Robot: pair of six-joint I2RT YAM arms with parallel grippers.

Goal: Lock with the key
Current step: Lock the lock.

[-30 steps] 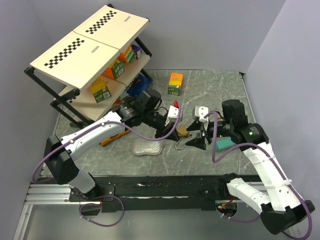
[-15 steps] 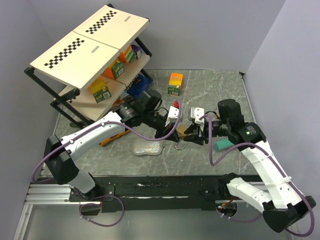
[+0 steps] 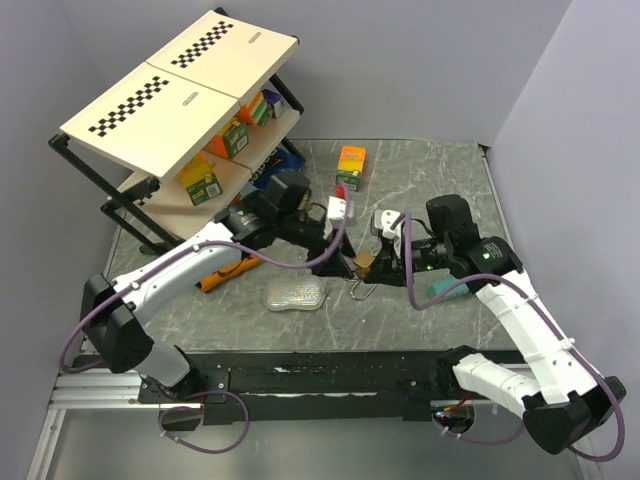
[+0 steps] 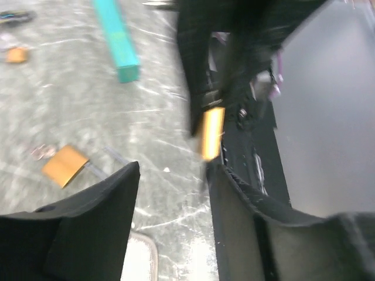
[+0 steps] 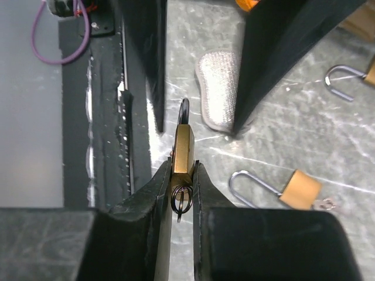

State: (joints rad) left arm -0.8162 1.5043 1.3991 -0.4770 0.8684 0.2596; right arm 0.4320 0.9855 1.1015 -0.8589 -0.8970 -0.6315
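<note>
A brass padlock (image 5: 184,149) hangs above the table, and my right gripper (image 5: 181,168) is shut on its body. A key ring (image 5: 181,199) sits at the lock's near end between the right fingers (image 5: 158,193). The key itself is mostly hidden. From above, the padlock (image 3: 366,262) lies between both arms. My left gripper (image 4: 173,175) is open just short of it, nothing between its fingers. The lock (image 4: 211,133) shows there as a blurred brass shape ahead of them. In the top view the left gripper (image 3: 345,268) is to the lock's left and the right gripper (image 3: 385,262) to its right.
Two more padlocks (image 5: 299,188) (image 5: 369,73) lie on the table with their shackles open. A silver mesh pouch (image 3: 295,295) lies under the left arm and a teal block (image 3: 445,288) by the right arm. An orange-green box (image 3: 350,168) and a shelf rack (image 3: 180,130) stand further back.
The right gripper moved left and shut on the padlock. The left gripper, which was shut on it, opened and drew back a little to the left.
</note>
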